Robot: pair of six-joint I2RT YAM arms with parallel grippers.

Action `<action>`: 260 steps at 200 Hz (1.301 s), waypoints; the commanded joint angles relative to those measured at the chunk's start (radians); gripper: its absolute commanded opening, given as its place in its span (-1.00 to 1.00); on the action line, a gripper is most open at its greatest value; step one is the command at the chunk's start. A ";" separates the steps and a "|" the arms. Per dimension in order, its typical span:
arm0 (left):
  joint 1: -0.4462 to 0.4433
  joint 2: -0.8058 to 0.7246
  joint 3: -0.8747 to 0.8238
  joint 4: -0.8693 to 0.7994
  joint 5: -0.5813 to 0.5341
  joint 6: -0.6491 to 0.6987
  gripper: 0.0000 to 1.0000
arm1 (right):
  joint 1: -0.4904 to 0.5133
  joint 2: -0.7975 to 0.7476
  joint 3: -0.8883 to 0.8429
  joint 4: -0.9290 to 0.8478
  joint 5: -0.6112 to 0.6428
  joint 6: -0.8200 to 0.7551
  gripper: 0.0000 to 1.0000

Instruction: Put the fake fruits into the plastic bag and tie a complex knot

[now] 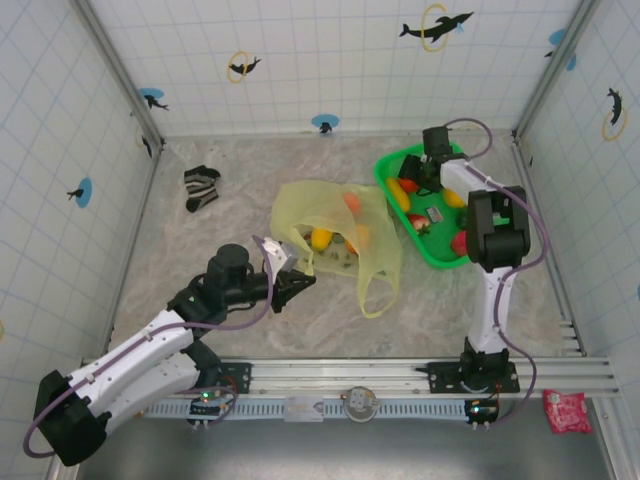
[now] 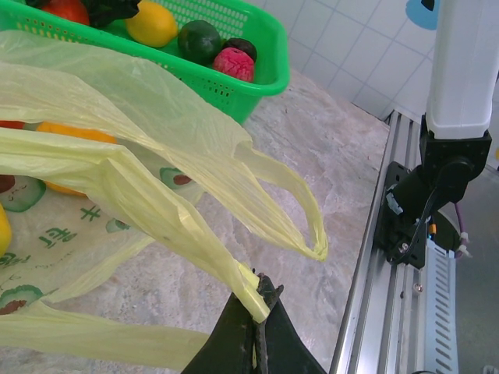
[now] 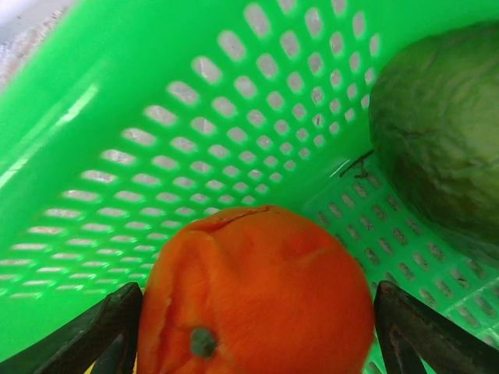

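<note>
The pale-yellow plastic bag [image 1: 300,205] lies mid-table, with an orange fruit [image 1: 350,203] and a yellow one [image 1: 320,238] showing through it. My left gripper [image 1: 300,283] is at its near side, shut on one bag handle [image 2: 234,273], which is pulled taut; the other handle loop [image 2: 304,226] hangs free. In the left wrist view the left gripper [image 2: 261,300] pinches the twisted handle tip. My right gripper [image 1: 408,183] is down in the green basket [image 1: 440,262]. Its fingers [image 3: 101,335] are open on both sides of an orange fruit [image 3: 257,288], beside a dark green fruit [image 3: 437,148].
The green basket [image 2: 234,86] holds more fruits: yellow [image 2: 152,23], dark green [image 2: 199,40] and pinkish red [image 2: 234,64]. A striped sock [image 1: 200,187] lies at the back left. The metal rail [image 2: 390,273] with the right arm's base runs along the near edge.
</note>
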 commanded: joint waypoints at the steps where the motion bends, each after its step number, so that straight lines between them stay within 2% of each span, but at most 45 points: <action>1: -0.008 -0.006 -0.010 0.010 0.000 0.025 -1.00 | -0.013 0.035 0.039 -0.033 -0.026 0.021 0.52; 23: -0.008 -0.006 -0.010 0.010 0.000 0.024 -1.00 | -0.019 0.050 0.046 -0.026 -0.039 0.024 0.48; 107: -0.009 0.002 -0.009 0.010 -0.001 0.027 -1.00 | -0.027 0.040 0.059 -0.024 -0.069 0.037 0.13; 151: -0.009 0.000 -0.009 0.008 -0.006 0.029 -1.00 | -0.027 -0.077 0.015 -0.003 -0.065 0.027 0.08; 260: -0.009 0.000 -0.004 0.006 -0.006 0.024 -1.00 | -0.019 -0.465 -0.255 0.121 -0.128 0.038 0.06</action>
